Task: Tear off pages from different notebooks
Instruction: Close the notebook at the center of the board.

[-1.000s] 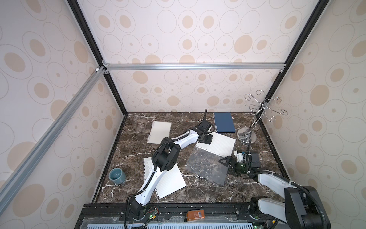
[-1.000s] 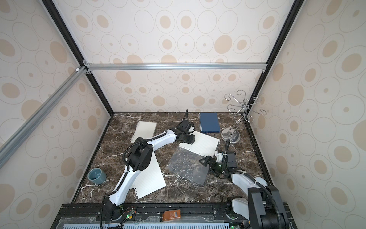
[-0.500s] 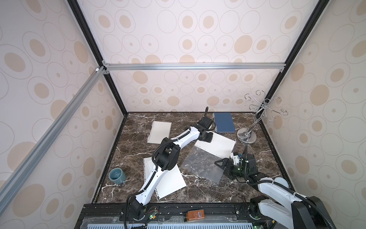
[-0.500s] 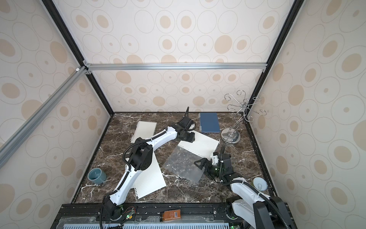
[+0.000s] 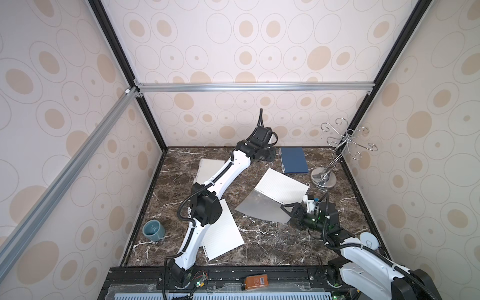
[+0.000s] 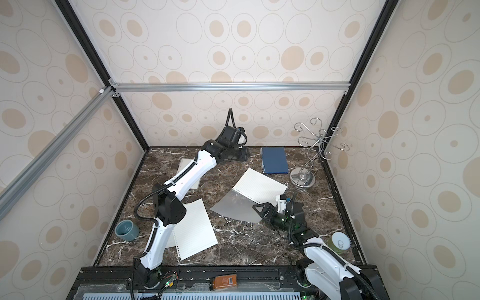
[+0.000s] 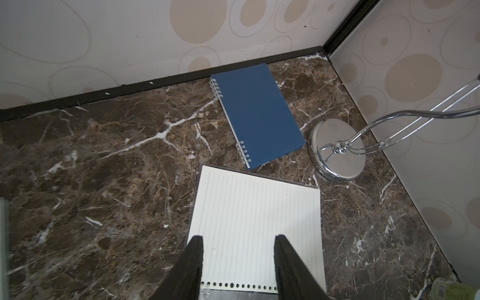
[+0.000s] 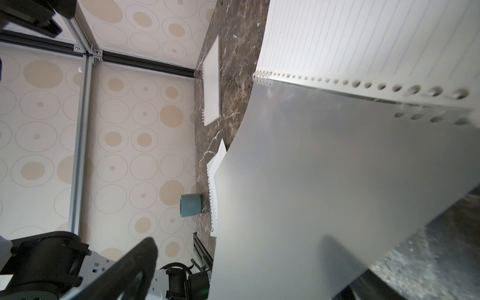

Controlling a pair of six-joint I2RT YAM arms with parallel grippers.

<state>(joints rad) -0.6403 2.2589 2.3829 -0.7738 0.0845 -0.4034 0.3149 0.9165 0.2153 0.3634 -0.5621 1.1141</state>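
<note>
Tearing cleanly needs the open notebook (image 5: 281, 187), lying central on the table (image 5: 270, 241), held down: left jaws hang spread and empty by its far edge; right jaws, spread around the clear cover (image 5: 261, 211), should pinch one lined page (image 7: 257, 220) only.

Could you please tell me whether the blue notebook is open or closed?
Closed: the blue notebook lies flat, cover up, wire binding along one side.

At back right, dark-blue wire-bound notebook (image 5: 294, 160), left of chrome wire stand (image 5: 318, 178); before it, open white lined notebook (image 5: 281, 187); front left, loose lined paper sheet (image 5: 223, 236).
</note>
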